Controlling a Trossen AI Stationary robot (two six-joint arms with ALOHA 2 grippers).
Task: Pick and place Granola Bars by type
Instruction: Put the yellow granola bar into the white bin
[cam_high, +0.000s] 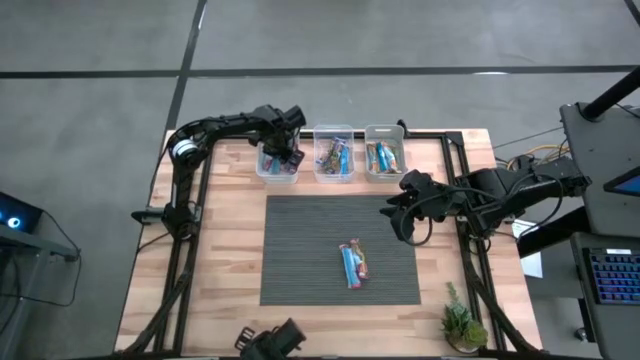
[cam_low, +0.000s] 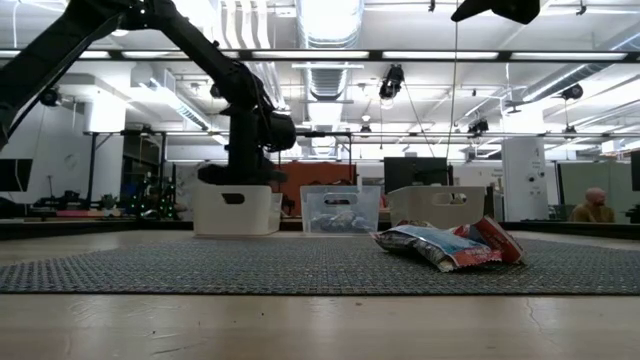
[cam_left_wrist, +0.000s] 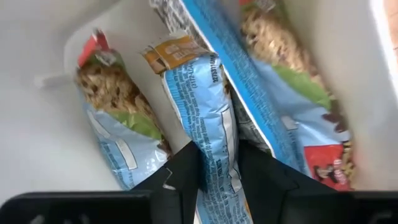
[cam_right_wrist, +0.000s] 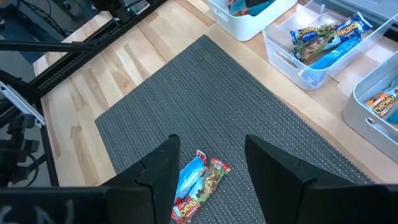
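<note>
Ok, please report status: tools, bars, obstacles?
Left tool in the left bin, astride a bar. Right tool open above mat bars. Nothing in the way.

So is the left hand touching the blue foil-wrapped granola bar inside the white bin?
Touching: the left wrist view shows both fingers pressed against the blue bar.

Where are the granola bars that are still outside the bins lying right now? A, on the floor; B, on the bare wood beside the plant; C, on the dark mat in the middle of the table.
C: the loose granola bars lie on the dark mat, below the open right gripper.
</note>
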